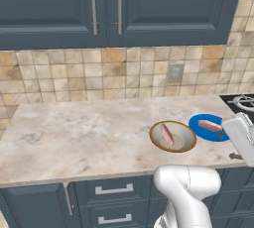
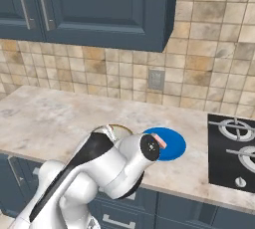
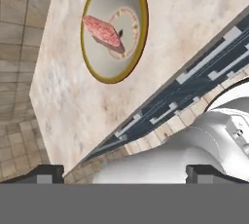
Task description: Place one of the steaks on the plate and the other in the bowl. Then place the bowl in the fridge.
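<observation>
On the left, a broad stretch of pale marbled stone counter [image 1: 79, 133] is seen bare below dark blue wall cupboards [image 1: 114, 4] and a tan tiled backsplash [image 1: 99, 73].

Right of centre, near the front edge, the shallow round bowl with a tan-brown rim and pale cream-grey inside [image 1: 173, 136] is found. 1 small flat pinkish-red steak with pale streaks [image 1: 167, 134] is held in it, leaning against the inner wall rather than lying flat; the tilt is confirmed in the hand view, where the steak [image 3: 102, 29] casts a shadow on the bowl [image 3: 115, 28].

Just beside the bowl, to its right, the flat bright blue plate [image 1: 206, 130] is set, and the 2nd steak [image 1: 210, 125] is laid on it. Further right, a black hob [image 2: 231, 148] is let into the counter.

The gripper [image 3: 124, 172] is held back above the counter's front edge, away from the bowl, and its 2 dark fingertips [image 3: 46, 172] are spread wide with nothing between them.

Both steaks are judged placed, so the bowl is what remains to be carried to the fridge. The bowl is judged stiff and fairly light, with a smooth, possibly slippery surface. A pinch across the rim is thought the best hold, 1 finger inside and 1 outside, on the side clear of the meat. The leaning steak is soft and loose, so it could slide if the bowl is tipped; a level carry is advised.
</observation>
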Controlling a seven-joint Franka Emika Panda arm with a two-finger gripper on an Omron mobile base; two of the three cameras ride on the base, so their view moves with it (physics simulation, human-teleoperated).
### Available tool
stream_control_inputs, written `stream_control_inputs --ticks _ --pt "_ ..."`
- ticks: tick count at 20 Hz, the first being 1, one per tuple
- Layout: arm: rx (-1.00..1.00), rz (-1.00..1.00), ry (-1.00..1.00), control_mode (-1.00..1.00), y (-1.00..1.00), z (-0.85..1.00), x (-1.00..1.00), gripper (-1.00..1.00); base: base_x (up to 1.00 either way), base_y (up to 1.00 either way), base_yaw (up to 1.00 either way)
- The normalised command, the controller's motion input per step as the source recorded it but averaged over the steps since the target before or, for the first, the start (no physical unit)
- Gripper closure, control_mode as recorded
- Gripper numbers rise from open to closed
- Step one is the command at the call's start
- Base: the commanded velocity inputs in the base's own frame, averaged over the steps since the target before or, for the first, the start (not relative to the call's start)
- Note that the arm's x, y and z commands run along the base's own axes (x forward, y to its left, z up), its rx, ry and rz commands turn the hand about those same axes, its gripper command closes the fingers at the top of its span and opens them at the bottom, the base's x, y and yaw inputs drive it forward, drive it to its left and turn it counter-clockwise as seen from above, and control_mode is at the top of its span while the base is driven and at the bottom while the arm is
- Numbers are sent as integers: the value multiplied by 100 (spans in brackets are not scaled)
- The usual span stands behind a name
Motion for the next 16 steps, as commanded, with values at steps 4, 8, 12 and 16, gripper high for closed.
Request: stream_control_inputs --ticks 4,8,12,16 --pt "0 -3 0 -100 -3 -20 62 -100 0 0 0" --pt "-1 -18 -2 -100 2 -33 58 -100 0 0 0" --pt "-4 -17 -1 -100 1 -46 51 -100 0 0 0" --pt "-2 -8 2 -100 0 -26 40 -100 0 0 0"
